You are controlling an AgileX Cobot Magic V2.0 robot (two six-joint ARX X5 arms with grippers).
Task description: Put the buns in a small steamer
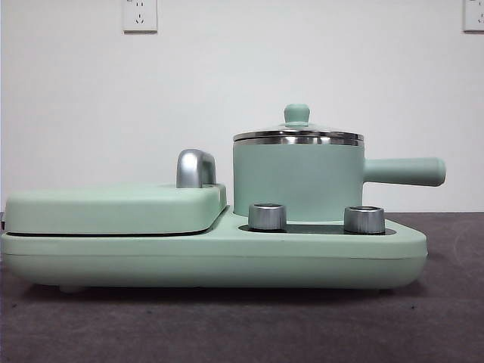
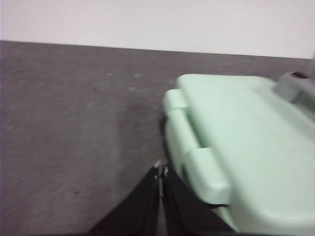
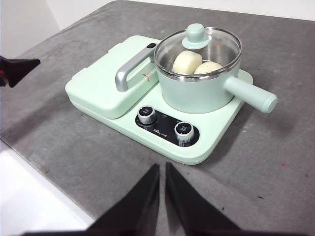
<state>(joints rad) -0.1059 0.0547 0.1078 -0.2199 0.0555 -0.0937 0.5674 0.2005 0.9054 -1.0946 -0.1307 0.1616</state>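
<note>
Right wrist view: two buns [image 3: 187, 62] under the lidded small steamer [image 3: 199, 73], task apparently done; both grippers' jaws together, clear of it.

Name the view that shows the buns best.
The right wrist view: it looks down through the glass lid of the small steamer, where both buns lie. The front view shows only the steamer's solid wall; the left wrist view misses the steamer.

A plain white wall [image 1: 242, 83] faces me, with two white electrical sockets high up, one toward the left [image 1: 140, 15] and one at the right edge [image 1: 474, 15]. Below it spreads my dark grey felt-covered desk [image 1: 242, 325], evenly lit.
</note>
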